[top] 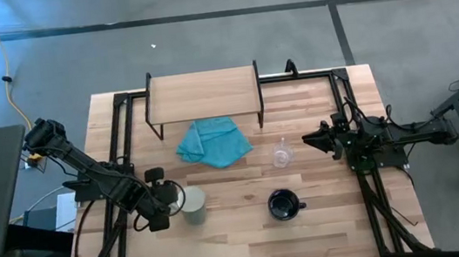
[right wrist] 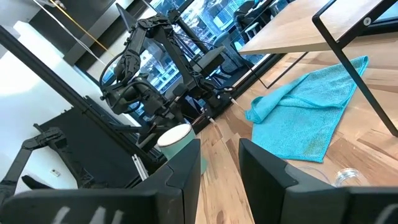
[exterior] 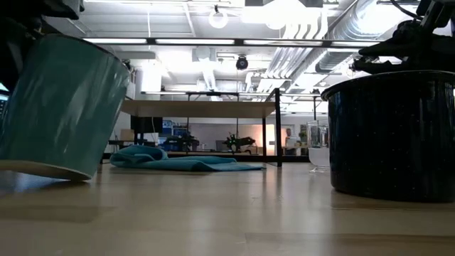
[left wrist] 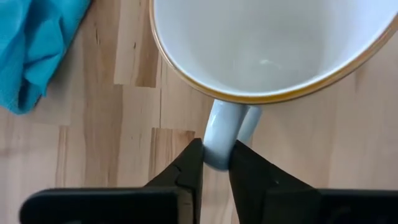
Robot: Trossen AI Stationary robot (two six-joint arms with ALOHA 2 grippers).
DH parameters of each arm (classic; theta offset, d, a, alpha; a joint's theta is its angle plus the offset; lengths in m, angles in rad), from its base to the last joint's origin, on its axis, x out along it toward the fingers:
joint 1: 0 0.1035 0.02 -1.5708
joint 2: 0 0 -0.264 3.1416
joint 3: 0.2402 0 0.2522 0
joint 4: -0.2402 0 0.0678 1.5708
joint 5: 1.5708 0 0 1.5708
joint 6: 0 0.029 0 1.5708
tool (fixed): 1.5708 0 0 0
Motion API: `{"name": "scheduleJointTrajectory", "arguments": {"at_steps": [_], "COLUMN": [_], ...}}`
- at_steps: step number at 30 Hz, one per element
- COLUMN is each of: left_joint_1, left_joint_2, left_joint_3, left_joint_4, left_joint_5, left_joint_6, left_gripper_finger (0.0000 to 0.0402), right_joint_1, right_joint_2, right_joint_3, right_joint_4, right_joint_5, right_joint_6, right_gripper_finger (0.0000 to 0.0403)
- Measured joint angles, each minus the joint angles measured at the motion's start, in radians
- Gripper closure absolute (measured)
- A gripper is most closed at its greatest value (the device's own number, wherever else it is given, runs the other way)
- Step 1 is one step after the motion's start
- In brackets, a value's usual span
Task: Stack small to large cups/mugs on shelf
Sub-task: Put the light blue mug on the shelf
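The black mug [top: 284,204] stands upright on the near part of the surface [top: 330,230], right of centre, with its handle pointing right. To its left, well apart, is the pale mug [top: 193,204]. The left end effector [left wrist: 216,163] is closed on this mug's handle [left wrist: 224,134], one finger [left wrist: 189,168] on each side of the loop. In the low view the pale mug [exterior: 60,107] is tilted, with its base edge partly off the wood, and the black mug [exterior: 394,135] sits flat at the right.

Farther back, right of centre, the glass cup [top: 281,154] stands upright by itself on the surface. The right end effector [top: 311,138] hovers just to the right of it and points left toward it. Its fingers [right wrist: 180,174] are apart and hold nothing, and the glass rim [right wrist: 348,177] shows just beyond them.

A blue cloth [top: 212,142] lies crumpled on the surface left of the glass, with its far edge under the front of the shelf [top: 203,93]. The shelf stands at the far middle of the surface on black legs. Its top board carries no cups.
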State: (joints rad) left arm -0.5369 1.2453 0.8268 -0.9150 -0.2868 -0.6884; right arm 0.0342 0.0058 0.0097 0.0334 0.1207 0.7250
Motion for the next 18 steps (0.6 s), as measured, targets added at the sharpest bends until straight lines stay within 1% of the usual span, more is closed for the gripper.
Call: {"name": "scheduleJointTrajectory", "arguments": {"at_steps": [4, 10, 18], "left_joint_1": [0.000, 0.000, 0.000], "left_joint_2": [0.000, 0.000, 0.007], "left_joint_3": [0.000, 0.000, 0.000], "left_joint_4": [0.002, 0.004, 0.002], "left_joint_5": [-0.007, -0.012, -0.024], "left_joint_6": [0.000, -0.001, -0.007], "left_gripper_finger": [0.0362, 0.0343, 0.0360], "right_joint_1": [0.000, 0.000, 0.000], "right_joint_2": [0.000, 0.000, 0.000], "right_joint_3": [0.000, 0.000, 0.000], "right_joint_4": [0.000, 0.000, 0.000], "right_joint_5": [0.000, 0.000, 0.000], "right_joint_6": [0.000, -0.001, -0.008], "right_gripper_finger": [0.0302, 0.0302, 0.0302]}}
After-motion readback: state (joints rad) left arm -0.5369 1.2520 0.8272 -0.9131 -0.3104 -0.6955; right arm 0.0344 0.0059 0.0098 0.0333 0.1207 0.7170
